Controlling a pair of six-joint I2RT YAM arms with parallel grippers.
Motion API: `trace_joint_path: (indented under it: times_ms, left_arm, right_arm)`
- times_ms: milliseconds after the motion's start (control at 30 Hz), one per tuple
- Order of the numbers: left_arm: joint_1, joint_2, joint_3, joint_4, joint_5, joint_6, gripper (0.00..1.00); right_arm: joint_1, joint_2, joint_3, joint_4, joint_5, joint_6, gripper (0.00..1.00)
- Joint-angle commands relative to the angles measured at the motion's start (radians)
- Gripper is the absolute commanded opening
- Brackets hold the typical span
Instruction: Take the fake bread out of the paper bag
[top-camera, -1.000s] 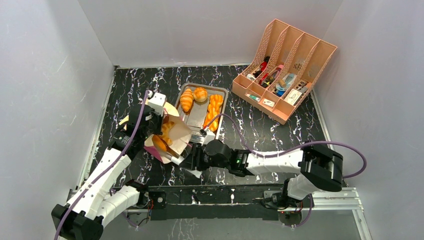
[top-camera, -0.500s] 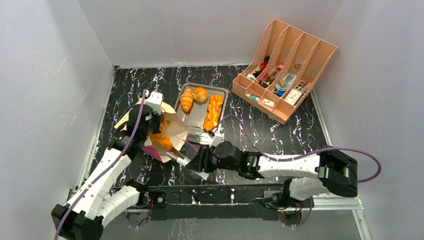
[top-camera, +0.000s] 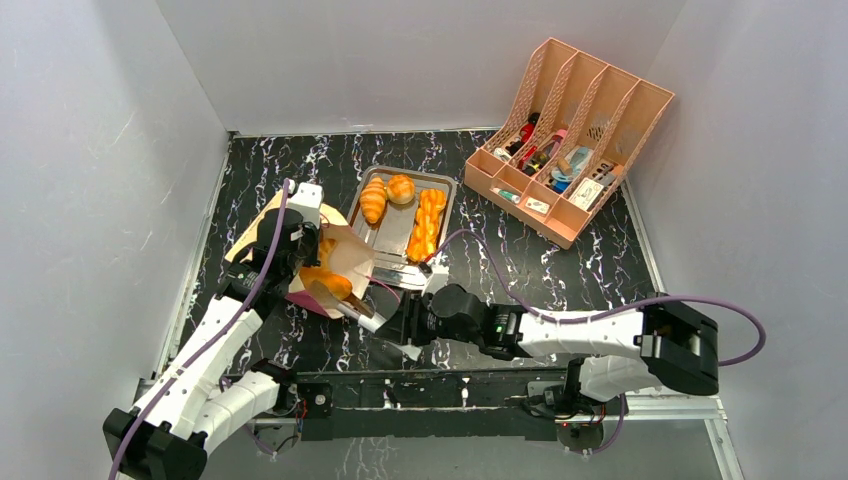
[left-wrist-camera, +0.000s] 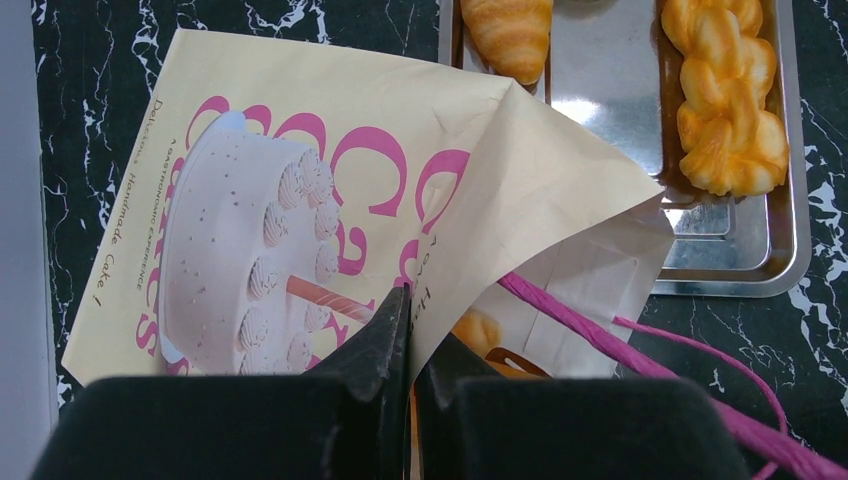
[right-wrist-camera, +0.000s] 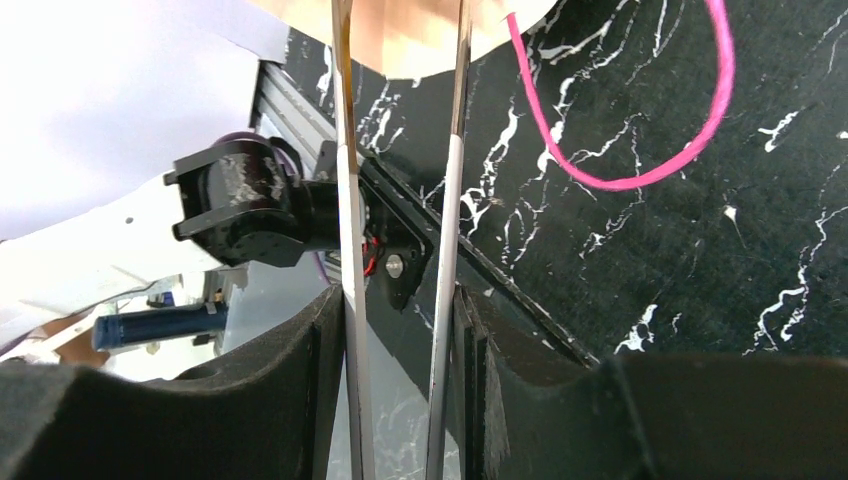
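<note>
Three glossy golden-orange toy pastries, a croissant (top-camera: 373, 200), a round roll (top-camera: 400, 188) and a braided loaf (top-camera: 428, 224), are seen lying in a rectangular steel tray (top-camera: 392, 232) on the black marble-patterned tabletop (top-camera: 270, 170). Just left of the tray, overlapping its left edge, a cream paper bag printed with a pink-and-white cake (left-wrist-camera: 270, 190) is laid on its side, with its mouth turned toward the tray's near corner. More orange fake bread (top-camera: 326, 283) is seen inside that mouth. The bag's upper rim is pinched by the left fingers (left-wrist-camera: 385, 335), which are pressed together on the paper. On the near side of the tray, a pair of slim metal tongs (right-wrist-camera: 347, 200) is clamped between the right fingers (right-wrist-camera: 300, 390), and its tips are pointed into the bag's mouth; whether any bread is gripped there cannot be told. A thin pink cord handle (right-wrist-camera: 620, 185) is looped on the tabletop beside the tongs. A peach plastic file rack (top-camera: 570, 120) is stood well to the right of the tray.
</note>
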Motion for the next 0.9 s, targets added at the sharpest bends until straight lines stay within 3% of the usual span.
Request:
trace_joint_path:
  times_ms: [0,100,200,500,767,867]
  left_arm:
    - [0.001,-0.026,-0.003,-0.003,0.024,-0.007,0.0]
    - [0.001,-0.036,-0.01,0.001,0.056,-0.005,0.0]
    - [0.001,-0.045,-0.016,0.008,0.101,0.0,0.0]
    - [0.001,-0.054,-0.031,0.009,0.155,0.007,0.0]
    - [0.0,-0.055,-0.033,0.011,0.16,0.007,0.0]
    - [0.001,-0.05,-0.037,0.014,0.153,0.003,0.0]
  right_arm:
    - [0.006,0.043,0.006,0.105,0.036,-0.015,0.02]
    - [0.006,0.076,0.002,0.137,0.037,-0.015,0.2]
    - [0.006,0.111,0.002,0.172,0.034,-0.018,0.28]
    - [0.006,0.217,0.06,0.196,0.009,-0.027,0.4]
    - [0.004,0.27,0.079,0.231,0.001,-0.025,0.42]
    - [0.004,0.256,0.059,0.25,0.007,-0.025,0.3]
